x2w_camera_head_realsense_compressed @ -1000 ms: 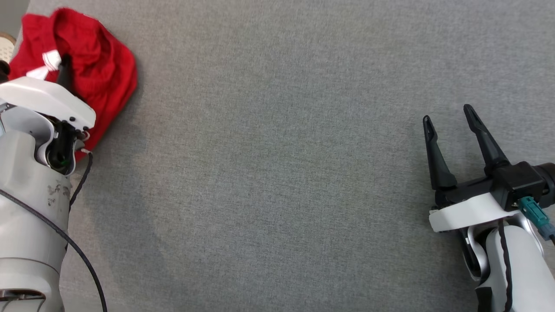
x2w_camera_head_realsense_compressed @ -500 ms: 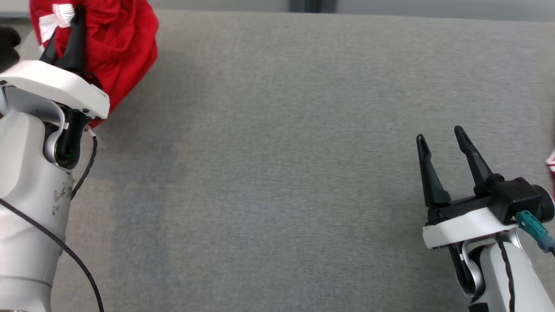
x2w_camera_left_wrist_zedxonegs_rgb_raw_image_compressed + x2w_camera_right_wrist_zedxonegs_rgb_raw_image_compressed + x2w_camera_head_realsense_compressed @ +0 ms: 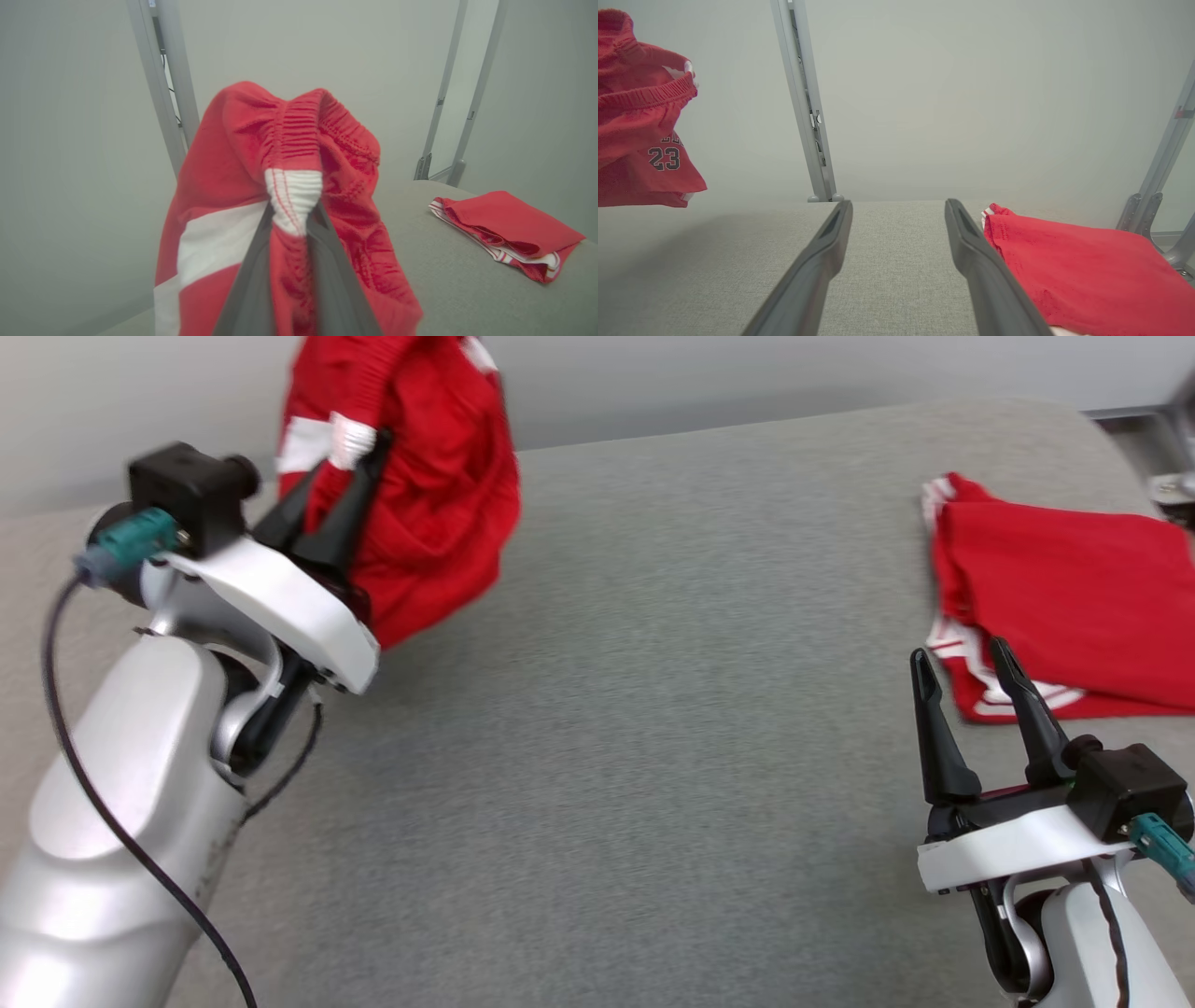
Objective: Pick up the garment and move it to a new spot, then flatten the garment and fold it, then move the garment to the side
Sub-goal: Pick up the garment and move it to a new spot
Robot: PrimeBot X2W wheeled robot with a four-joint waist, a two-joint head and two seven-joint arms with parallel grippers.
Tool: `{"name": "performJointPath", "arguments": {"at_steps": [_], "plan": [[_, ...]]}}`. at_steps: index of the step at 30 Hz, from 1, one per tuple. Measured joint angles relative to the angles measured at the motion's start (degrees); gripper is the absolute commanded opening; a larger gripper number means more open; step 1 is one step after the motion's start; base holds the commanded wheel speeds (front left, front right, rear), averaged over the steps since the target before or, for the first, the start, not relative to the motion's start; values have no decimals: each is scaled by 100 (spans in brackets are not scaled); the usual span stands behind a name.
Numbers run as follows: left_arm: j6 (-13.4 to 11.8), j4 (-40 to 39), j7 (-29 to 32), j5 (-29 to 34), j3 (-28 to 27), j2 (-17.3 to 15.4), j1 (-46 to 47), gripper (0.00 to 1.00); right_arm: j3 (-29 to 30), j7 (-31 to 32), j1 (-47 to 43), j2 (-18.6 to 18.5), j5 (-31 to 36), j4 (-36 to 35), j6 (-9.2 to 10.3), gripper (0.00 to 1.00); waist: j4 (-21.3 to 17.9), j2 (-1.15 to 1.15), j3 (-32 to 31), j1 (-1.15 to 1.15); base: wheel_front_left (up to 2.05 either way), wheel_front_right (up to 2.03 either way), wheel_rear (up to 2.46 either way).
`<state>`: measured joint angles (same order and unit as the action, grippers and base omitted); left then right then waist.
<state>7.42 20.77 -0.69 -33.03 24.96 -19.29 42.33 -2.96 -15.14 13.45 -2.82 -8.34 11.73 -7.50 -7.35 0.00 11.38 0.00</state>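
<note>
Grey fabric covers the desk, which runs back to a pale wall with grey metal posts standing behind its far edge. You see the left tool raised at the desk's far left, its two dark fingers pinched narrow on the garment. The garment is a pair of red shorts, gripped at the gathered waistband where a white band meets the red. In the left wrist view the cloth bunches over and around both fingers, so you cannot trace their tips. From the right wrist view the garment hangs as a crumpled bundle that appears clear of the desk, with a shadow beneath it. A printed 23 shows on one panel; the lettering above it is folded out of reading. The head view's top edge cuts off the garment's upper part.

Your right tool sits low at the near right, fingers spread wide around bare desk. Just beyond it lies a folded red cloth with white striped trim, flat on the desk's far right and well apart from the held garment. In the head view the tool's outer finger overlaps that cloth's near corner; whether they touch cannot be told. The cloth runs off the head view's right edge. A black cable loops along the left forearm from a teal plug at the wrist.
</note>
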Motion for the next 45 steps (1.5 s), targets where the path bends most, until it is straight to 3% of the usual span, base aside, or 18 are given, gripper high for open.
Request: {"name": "performJointPath", "arguments": {"at_steps": [7, 9, 14, 19, 20, 21, 22, 30, 40, 45], "plan": [[0, -482, 98, 471, 706, -85, -217, 0, 0, 0, -71, -1, -137, -20, 0, 100, -663, 0, -111, 0, 0, 0, 0], [0, -624, 88, 628, 1257, -144, -304, 0, -8, 0, -119, -2, -177, -33, 0, 100, -861, 0, -123, 0, 0, 0, 0], [2, -391, 60, 779, 2020, -339, -572, 0, -38, 0, -141, 0, -201, -54, 0, 100, -996, 0, -60, 0, 0, 0, 0], [2, 70, -38, 826, 2404, -324, -817, 0, -47, 0, -148, -2, -219, -57, 0, 100, -958, 0, -15, 0, 0, 0, 0], [2, 142, -74, 823, 2421, -297, -831, 33, -43, 0, -149, 0, -207, -56, 0, 100, -926, 0, -12, 0, 0, 0, 0], [2, 210, -120, 801, 2425, -261, -857, 49, -42, 0, -149, 3, -185, -54, 0, 100, -890, 0, -13, 0, 0, 0, 0], [0, 264, -171, 761, 2418, -213, -894, 100, -38, 0, -149, 1, -172, -47, 0, 100, -851, 0, -17, 0, 0, 0, 0], [-514, 81, -866, 270, 1914, 100, -1326, 100, -101, 0, -196, 1, -82, -9, 0, 100, -450, 0, -201, 0, 0, 0, 0], [-1670, -905, -1350, -325, 886, 180, -2478, 100, -109, 0, -359, 2, -155, 35, 1, 100, 262, 0, -582, 0, 0, 0, 0], [-2104, -1340, -1406, -357, 469, 212, -3094, 100, -130, 0, -469, 4, -154, 32, 0, 100, 628, 0, -787, 0, 0, 0, 0]]}}
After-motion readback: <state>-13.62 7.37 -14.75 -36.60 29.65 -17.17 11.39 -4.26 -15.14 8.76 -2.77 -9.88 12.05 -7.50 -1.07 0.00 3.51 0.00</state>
